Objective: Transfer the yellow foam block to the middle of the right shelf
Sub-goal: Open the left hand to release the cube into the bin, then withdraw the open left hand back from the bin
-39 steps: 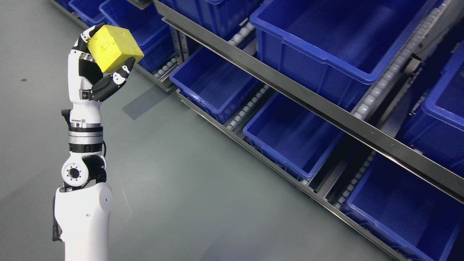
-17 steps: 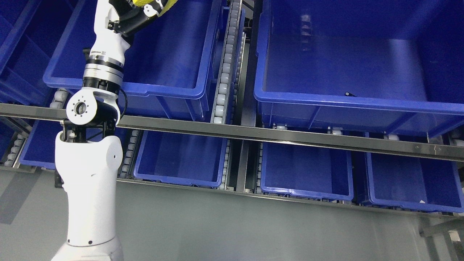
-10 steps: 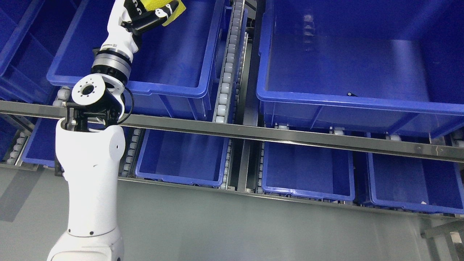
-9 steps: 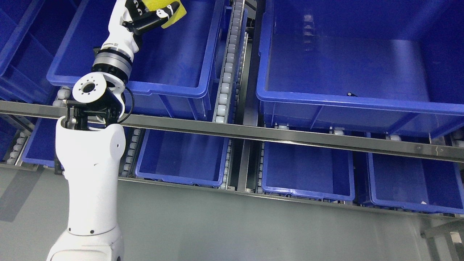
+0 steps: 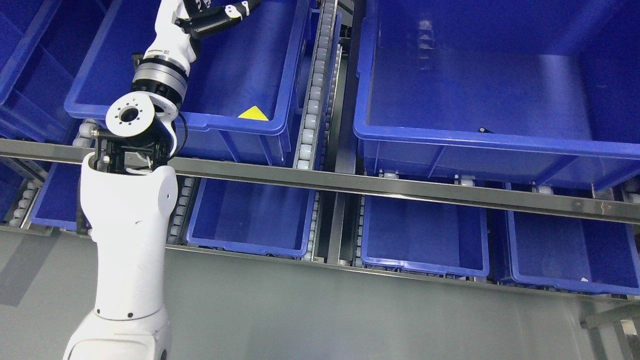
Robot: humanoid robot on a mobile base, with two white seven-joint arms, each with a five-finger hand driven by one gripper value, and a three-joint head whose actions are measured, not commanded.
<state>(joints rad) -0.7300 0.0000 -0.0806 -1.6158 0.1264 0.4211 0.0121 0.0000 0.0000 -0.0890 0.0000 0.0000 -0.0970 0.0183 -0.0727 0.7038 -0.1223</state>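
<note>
Only a corner of the yellow foam block [image 5: 253, 114] shows, as a small triangle above the front wall of a blue bin [image 5: 220, 123] on the upper shelf level; it lies inside that bin near the front right. My left arm rises from the lower left and reaches up over the same bin. The left hand [image 5: 220, 12] sits at the top edge of the picture, partly cut off, with its fingers [image 5: 242, 7] stretched out and nothing in them. It is well above and behind the block. The right arm is out of sight.
A larger blue bin [image 5: 475, 137] stands to the right, past a roller track [image 5: 312, 100]. A steel shelf rail [image 5: 380, 184] runs across under both. Several smaller blue bins [image 5: 422, 235] sit on the level below. Grey floor [image 5: 350, 315] fills the bottom.
The left hand has let go of the yellow block, which has dropped into the blue bin. The hand has moved slightly up, its fingers now spread. Earlier the camera swung round to face the shelf.
</note>
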